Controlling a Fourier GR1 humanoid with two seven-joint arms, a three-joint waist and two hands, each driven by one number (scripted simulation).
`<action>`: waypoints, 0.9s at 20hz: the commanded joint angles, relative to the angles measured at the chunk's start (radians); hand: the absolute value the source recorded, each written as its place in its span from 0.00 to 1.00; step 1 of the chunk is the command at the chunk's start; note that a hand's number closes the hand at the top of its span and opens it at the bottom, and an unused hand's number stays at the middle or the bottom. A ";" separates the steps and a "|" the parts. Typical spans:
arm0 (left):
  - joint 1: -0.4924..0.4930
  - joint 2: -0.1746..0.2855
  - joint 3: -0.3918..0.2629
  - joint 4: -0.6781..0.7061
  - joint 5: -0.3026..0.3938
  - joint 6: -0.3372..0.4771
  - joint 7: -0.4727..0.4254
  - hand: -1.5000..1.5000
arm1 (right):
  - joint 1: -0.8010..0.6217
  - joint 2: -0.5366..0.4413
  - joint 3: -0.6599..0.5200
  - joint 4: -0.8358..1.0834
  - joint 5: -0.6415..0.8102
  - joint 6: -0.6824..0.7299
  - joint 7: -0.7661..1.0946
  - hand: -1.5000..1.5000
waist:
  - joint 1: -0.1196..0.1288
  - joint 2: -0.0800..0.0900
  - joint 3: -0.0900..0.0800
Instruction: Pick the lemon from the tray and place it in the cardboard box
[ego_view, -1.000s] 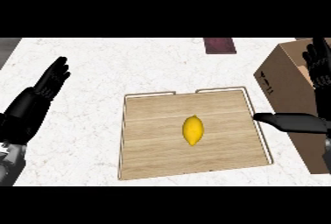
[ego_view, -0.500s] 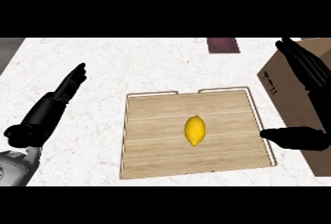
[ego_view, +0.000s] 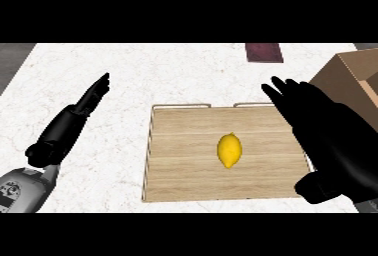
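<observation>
While hovering over the tray (ego_view: 177, 175) edge beside the lemon (ego_view: 229, 150), shows right hand (ego_view: 332, 145) spread, left hand (ego_view: 70, 127) straight-fingered, both grasping nothing.

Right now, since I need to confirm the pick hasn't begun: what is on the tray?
One lemon shows, lying near the middle of the tray, untouched. The open right hand covers the tray's right edge, so that strip cannot be seen.
</observation>
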 joint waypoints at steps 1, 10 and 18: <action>0.007 -0.029 -0.025 0.011 -0.027 0.000 -0.037 0.50 | -0.110 0.139 0.149 0.055 -0.016 0.160 0.215 0.00 | 0.020 0.003 0.001; -0.015 -0.040 -0.003 0.063 -0.017 -0.025 -0.058 0.50 | -0.281 0.391 0.285 0.336 -0.084 0.239 0.410 0.00 | 0.011 0.001 0.000; 0.002 -0.023 0.034 0.090 -0.015 -0.036 -0.067 0.50 | -0.324 0.581 0.316 0.488 -0.138 0.226 0.550 0.00 | -0.023 -0.009 0.005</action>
